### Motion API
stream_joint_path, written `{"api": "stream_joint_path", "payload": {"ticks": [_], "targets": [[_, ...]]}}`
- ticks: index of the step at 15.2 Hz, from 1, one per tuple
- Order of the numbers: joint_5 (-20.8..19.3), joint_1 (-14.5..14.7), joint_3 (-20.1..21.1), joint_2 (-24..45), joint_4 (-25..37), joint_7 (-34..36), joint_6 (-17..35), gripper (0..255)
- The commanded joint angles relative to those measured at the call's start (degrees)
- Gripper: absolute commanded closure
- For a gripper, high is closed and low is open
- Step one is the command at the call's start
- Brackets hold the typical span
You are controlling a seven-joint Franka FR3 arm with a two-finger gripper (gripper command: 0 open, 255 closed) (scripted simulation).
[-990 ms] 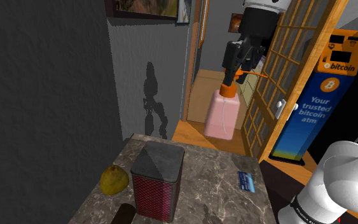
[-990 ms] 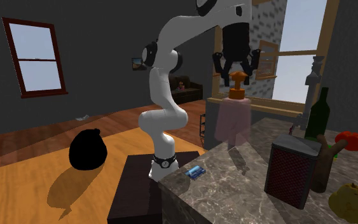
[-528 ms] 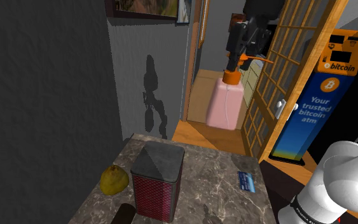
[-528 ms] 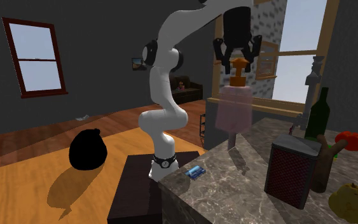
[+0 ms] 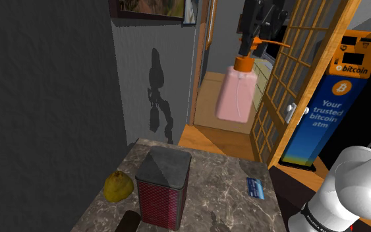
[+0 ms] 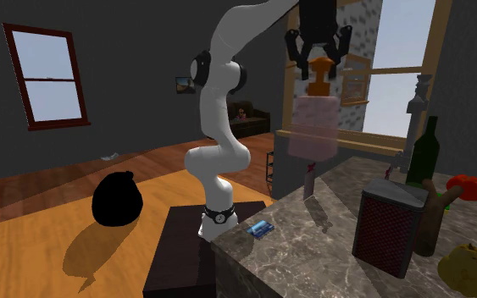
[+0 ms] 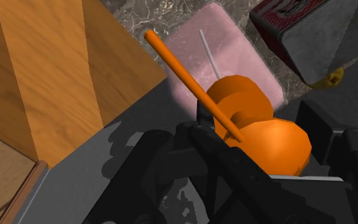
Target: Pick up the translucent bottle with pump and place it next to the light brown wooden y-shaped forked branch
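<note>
The gripper [image 6: 317, 61], shut tight on the orange pump [image 6: 318, 74] of the pink bottle [image 6: 314, 127], has lifted it higher over the counter [image 6: 313, 245] edge, ready to go to the branch [image 6: 429, 222].

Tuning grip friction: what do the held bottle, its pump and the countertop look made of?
Bottle: pink, translucent, likely plastic; dip tube shows through it. Pump: opaque orange, smooth, probably plastic. Countertop: veined grey-brown, polished stone look, perhaps marble.

Pincer [image 6: 319, 61] risen higher, carrying pump bottle [image 6: 313, 124] further above marble counter [image 6: 313, 237].
</note>
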Motion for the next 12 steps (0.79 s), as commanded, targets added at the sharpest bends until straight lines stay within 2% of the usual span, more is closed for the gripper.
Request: {"api": "stream_joint_path", "payload": {"ticks": [1,12], "targets": [[-0.1,-0.1,0.1,0.8,2.0,0.2,-1.2,255],[5.1,3.2,11.3,-5.2,-6.9,14.0,4.4,255]]}}
